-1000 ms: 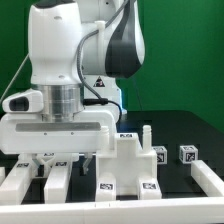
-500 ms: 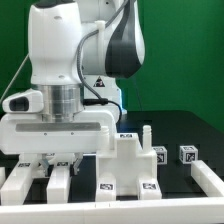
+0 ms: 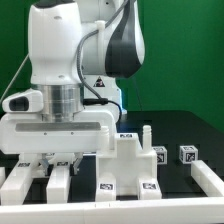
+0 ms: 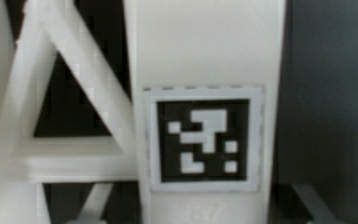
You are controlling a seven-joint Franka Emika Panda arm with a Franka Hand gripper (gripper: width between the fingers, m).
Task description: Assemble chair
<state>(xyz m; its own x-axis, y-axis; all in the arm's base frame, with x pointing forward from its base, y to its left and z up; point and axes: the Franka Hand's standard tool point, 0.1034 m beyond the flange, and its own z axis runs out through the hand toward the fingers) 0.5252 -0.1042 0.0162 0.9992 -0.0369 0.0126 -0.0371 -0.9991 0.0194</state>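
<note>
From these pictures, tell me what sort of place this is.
Probably a robotics lab test bench: a green backdrop behind a black table, and white chair parts bearing square marker tags for camera tracking.

The robot arm (image 3: 75, 60) stands over the table (image 3: 185, 125) toward the exterior view's left, its gripper (image 3: 58, 158) low above two long chair parts (image 3: 58, 185) lying side by side near the front edge. Just to the exterior view's right of them sits a notched block (image 3: 128, 165) — two pegs rise from its top. Further right, two small tagged parts (image 3: 186, 154) rest apart — a slab (image 3: 208, 180) lies at the front right corner.
</note>
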